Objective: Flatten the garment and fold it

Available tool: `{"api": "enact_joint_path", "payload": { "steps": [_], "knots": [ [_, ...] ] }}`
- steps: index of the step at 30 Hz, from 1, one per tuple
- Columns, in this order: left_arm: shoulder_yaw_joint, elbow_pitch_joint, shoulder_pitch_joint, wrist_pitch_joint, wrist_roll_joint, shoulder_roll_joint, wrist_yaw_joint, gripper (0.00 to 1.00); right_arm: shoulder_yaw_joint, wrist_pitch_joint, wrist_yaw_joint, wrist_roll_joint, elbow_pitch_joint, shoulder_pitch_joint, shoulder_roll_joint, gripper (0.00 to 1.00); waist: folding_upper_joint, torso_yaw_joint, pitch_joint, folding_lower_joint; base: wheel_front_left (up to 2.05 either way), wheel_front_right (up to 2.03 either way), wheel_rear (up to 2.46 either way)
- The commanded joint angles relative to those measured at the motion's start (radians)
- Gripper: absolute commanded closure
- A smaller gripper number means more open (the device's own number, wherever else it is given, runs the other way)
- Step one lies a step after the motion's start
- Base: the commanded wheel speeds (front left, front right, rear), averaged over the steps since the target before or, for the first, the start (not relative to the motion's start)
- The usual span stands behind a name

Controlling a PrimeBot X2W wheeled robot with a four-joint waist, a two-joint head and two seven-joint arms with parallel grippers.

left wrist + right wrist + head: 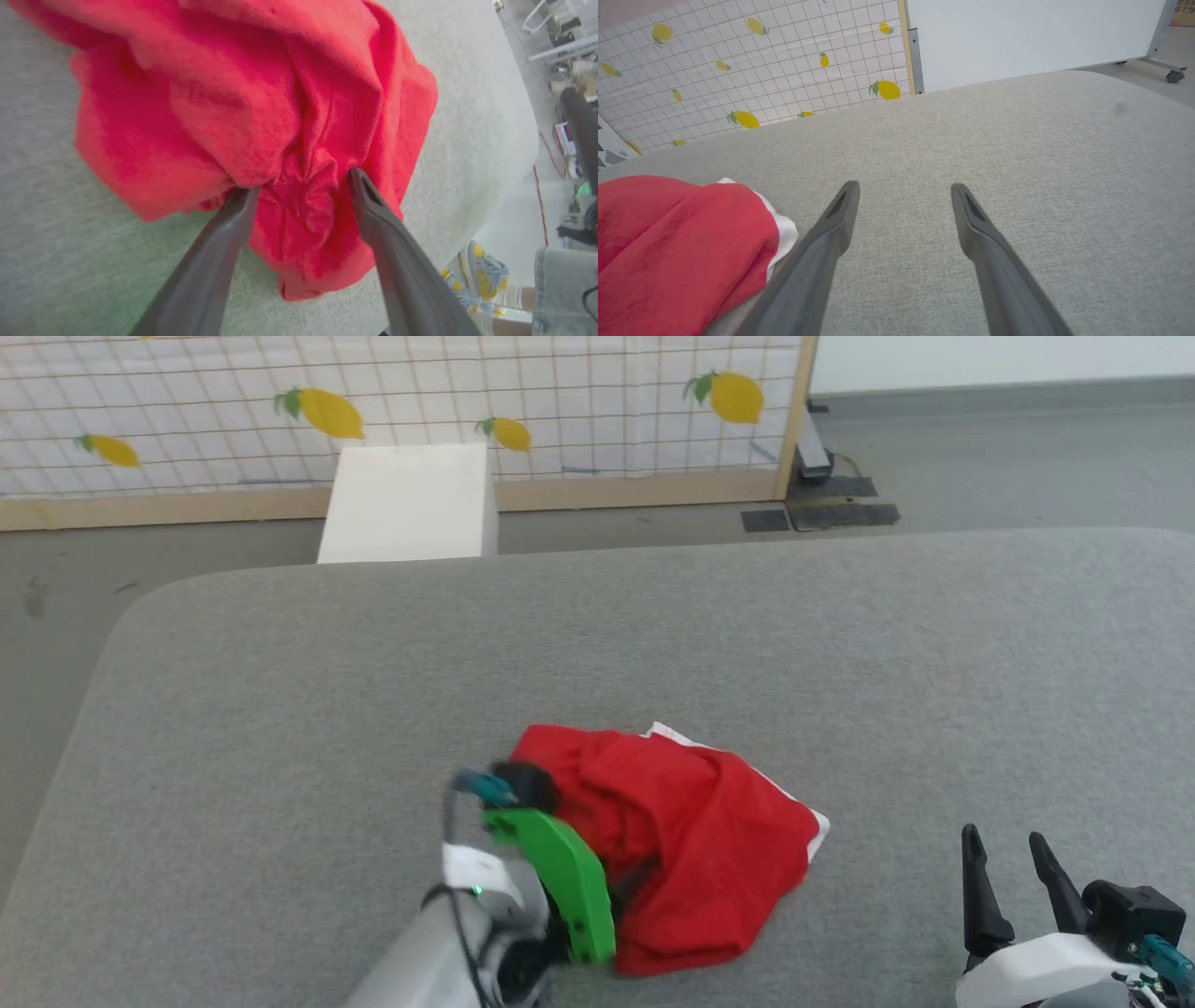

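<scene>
The garment (686, 845) lies crumpled in a bright red heap on the grey padded table (597, 635), near its front edge, with white trim (817, 826) showing along its right side. My left gripper (300, 184) is open, its two fingers above the heap's near left side, holding no fabric. In the head view its green wrist casing (560, 873) only partly covers the fingers. My right gripper (1004, 840) stands open over bare table, right of the garment (677, 242) and apart from it, with nothing between its fingers.
A white box (411, 504) stands on the floor beyond the table's far edge, before a lemon-patterned screen (373, 401). A person's foot in a yellow-patterned shoe (486, 275) and a denim-clad leg (560, 289) are beside the table. Bare table lies all around the heap.
</scene>
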Motion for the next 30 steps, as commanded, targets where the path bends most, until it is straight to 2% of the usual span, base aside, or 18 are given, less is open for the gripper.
{"api": "enact_joint_path", "payload": {
  "steps": [1,5,8,11,12,15,18,22,30],
  "knots": [
    [0.036,-0.036,0.012,-0.021,-0.041,0.005,0.009,0.00,0.000,-0.006,-0.001,0.004,-0.004,0.005,0.000,0.00,0.0112,0.023,-0.011,0.0000,0.00,0.00,0.00],
    [0.139,-0.146,0.021,-0.094,-0.105,0.017,0.040,0.00,0.007,-0.006,-0.001,0.015,-0.013,0.001,0.000,0.00,0.0112,0.047,-0.020,0.0000,0.00,0.00,0.00],
    [0.203,-0.222,0.041,-0.220,-0.077,0.052,0.059,0.00,0.014,-0.006,-0.001,0.014,-0.013,-0.006,0.000,0.00,0.0112,0.063,-0.022,0.0000,0.00,0.00,0.00],
    [0.230,-0.258,0.080,-0.381,0.026,0.108,0.090,0.00,0.025,-0.006,-0.001,0.020,-0.003,-0.017,0.000,0.00,0.0112,0.072,-0.022,0.0000,0.00,0.00,0.00],
    [0.246,-0.272,0.131,-0.525,0.104,0.134,0.120,0.00,0.035,-0.004,-0.001,0.026,0.012,-0.029,0.000,0.00,0.0112,0.082,-0.019,0.0000,0.00,0.00,0.00],
    [0.255,-0.284,0.185,-0.627,0.180,0.151,0.144,0.00,0.053,0.015,-0.001,0.028,0.018,-0.046,0.000,0.00,0.0112,0.091,-0.014,0.0000,0.00,0.00,0.00],
    [0.286,-0.310,0.241,-0.650,0.228,0.138,0.164,0.00,0.078,0.063,-0.001,0.049,0.019,-0.067,0.000,0.00,0.0112,0.096,-0.006,0.0000,0.00,0.00,0.00],
    [0.339,-0.357,0.305,-0.652,0.267,0.099,0.169,0.00,0.119,0.173,-0.001,0.057,0.019,-0.123,0.000,0.00,0.0112,0.100,0.006,0.0000,0.00,0.00,0.00],
    [0.417,-0.401,0.350,-0.652,0.324,0.045,0.133,0.00,0.247,0.625,-0.001,-0.037,0.095,-0.375,0.000,0.00,0.0112,0.124,0.063,0.0000,0.00,0.00,0.00]
  ]
}}
